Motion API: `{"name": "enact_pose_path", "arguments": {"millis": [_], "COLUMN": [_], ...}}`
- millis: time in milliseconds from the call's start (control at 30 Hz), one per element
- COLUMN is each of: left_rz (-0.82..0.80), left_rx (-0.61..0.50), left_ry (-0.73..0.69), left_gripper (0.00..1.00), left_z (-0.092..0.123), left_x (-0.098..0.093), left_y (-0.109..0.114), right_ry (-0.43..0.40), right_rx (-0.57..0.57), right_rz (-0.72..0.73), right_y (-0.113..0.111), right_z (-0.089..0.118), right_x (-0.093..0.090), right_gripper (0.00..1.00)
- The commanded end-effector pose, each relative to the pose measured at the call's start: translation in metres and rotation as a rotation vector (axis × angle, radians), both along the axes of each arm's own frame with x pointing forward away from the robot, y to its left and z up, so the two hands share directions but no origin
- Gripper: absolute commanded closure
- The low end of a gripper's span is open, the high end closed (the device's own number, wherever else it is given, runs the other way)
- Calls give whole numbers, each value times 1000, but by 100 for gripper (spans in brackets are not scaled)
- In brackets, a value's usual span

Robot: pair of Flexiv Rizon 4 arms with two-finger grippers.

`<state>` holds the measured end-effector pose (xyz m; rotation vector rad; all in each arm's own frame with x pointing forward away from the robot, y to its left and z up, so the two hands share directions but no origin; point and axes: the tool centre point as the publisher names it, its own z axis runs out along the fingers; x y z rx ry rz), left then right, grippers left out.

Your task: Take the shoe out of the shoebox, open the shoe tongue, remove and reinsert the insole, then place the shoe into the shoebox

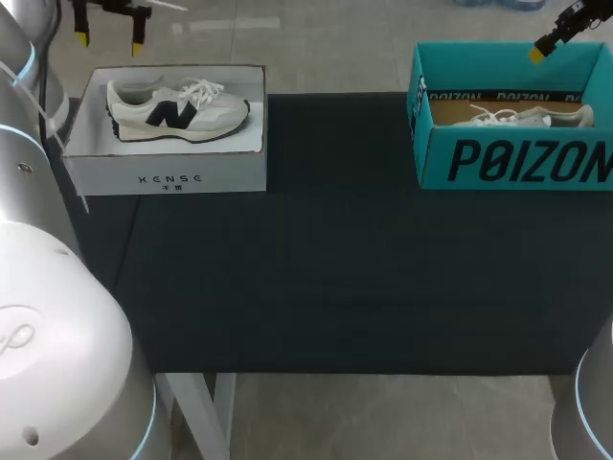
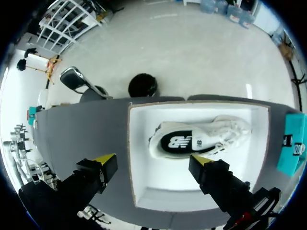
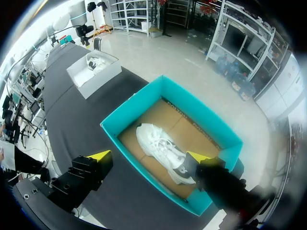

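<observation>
A white sneaker with a black logo [image 1: 177,110] stands upright in an open white shoebox [image 1: 163,172] at the table's far left. My left gripper [image 1: 109,38] hangs open above that box; in the left wrist view its fingers [image 2: 153,160] straddle the box wall, with the sneaker [image 2: 196,139] just ahead. A pale grey-white shoe [image 1: 522,117] lies in a teal shoebox [image 1: 508,163] at the far right. My right gripper [image 3: 147,156] is open high above the teal box [image 3: 129,112] and its shoe [image 3: 163,151], touching nothing.
The table is covered with a dark cloth [image 1: 335,268] that runs between the two boxes and to the front edge. The teal box [image 2: 292,148] shows at the side of the left wrist view, the white box [image 3: 93,69] far off in the right wrist view.
</observation>
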<state>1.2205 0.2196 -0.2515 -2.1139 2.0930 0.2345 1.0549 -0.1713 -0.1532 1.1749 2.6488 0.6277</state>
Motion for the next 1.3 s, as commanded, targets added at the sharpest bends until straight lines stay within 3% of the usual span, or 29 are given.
{"name": "enact_pose_path", "arguments": {"millis": [33, 500, 800, 1300], "left_rz": [-109, -41, -23, 20], "left_rx": [-219, -214, -222, -233], "left_ry": [593, 434, 443, 498], "left_gripper": [0, 0, 0, 0], "left_z": [-2, -18, -26, -63], "left_x": [6, -1, 1, 4], "left_y": [6, 15, 11, 16], "right_ry": [0, 0, 0, 0], "right_rx": [-1, -1, -1, -1], "right_rz": [0, 0, 0, 0], "right_y": [0, 0, 0, 0], "right_z": [0, 0, 0, 0], "right_x": [0, 0, 0, 0], "right_gripper": [0, 0, 0, 0]}}
